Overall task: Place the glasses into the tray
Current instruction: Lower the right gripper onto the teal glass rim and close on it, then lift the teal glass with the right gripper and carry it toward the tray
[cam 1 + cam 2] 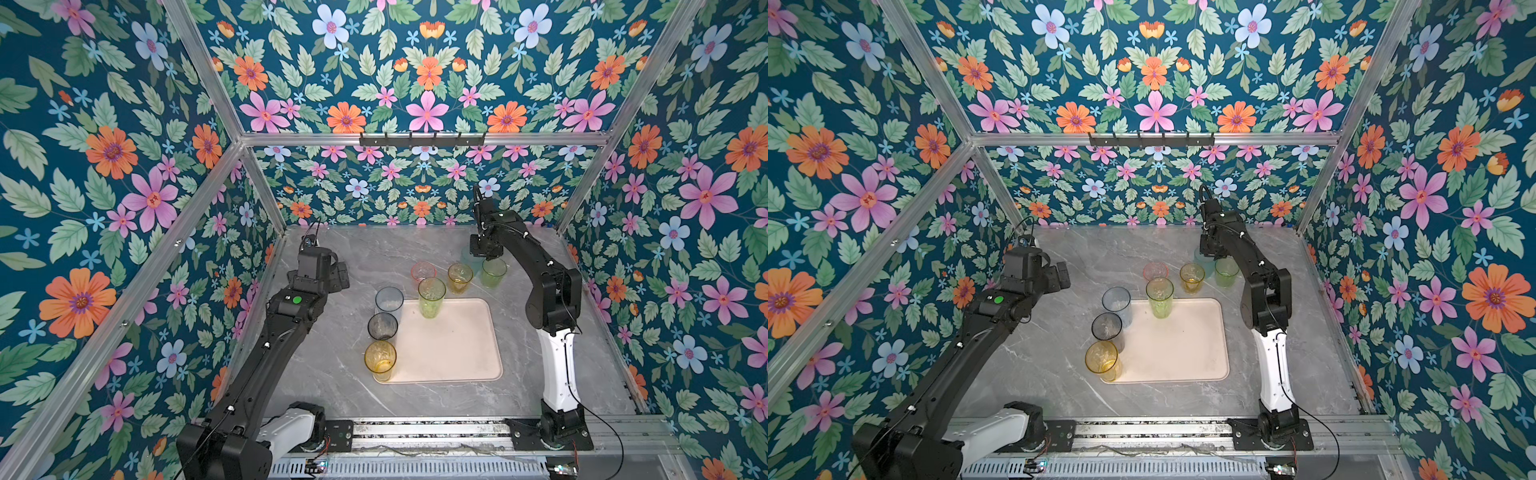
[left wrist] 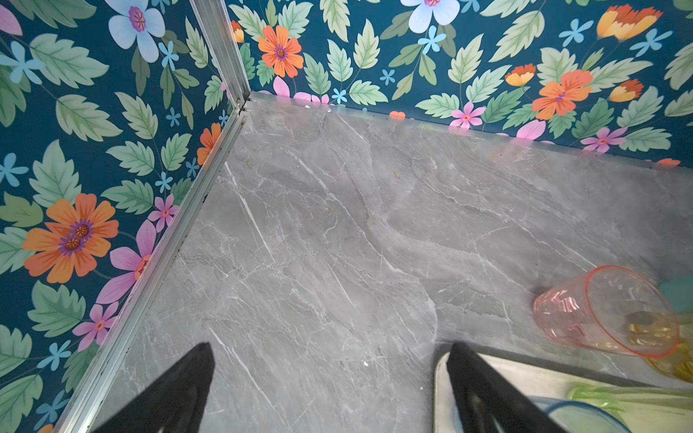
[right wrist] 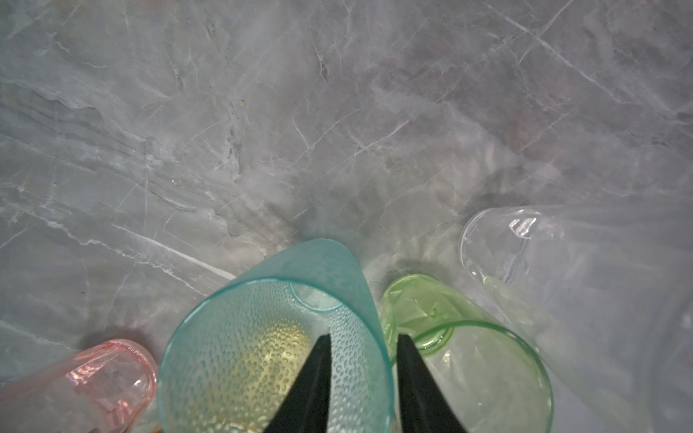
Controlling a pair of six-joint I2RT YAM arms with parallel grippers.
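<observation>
Glasses 9, tray (image 1: 453,357) 1, pincers 2.
Right pincer (image 3: 362,337) straddles teal (image 3: 243,356) wall beyond tray, one jaw inside, likely for a rim pinch; clenched or not, cannot tell. Left pincer (image 2: 330,348) released, empty, left of tray, out of the way. Beyond tray: pink (image 1: 423,272), short amber (image 1: 459,278), short green (image 1: 493,272), clear (image 3: 502,243). Tall green (image 1: 431,297) in tray; blue (image 1: 389,301), grey (image 1: 382,327), tall amber (image 1: 380,361) at its left rim. Greens 2, ambers 2, others 1 each.

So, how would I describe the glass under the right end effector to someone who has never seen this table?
Find the pale pink tray on the grey marble table; a cluster of glasses stands beyond its far edge. At the back of that cluster, under the right end effector, is the teal glass, beside a green glass. It alone is teal, with a dimpled wall.
</observation>
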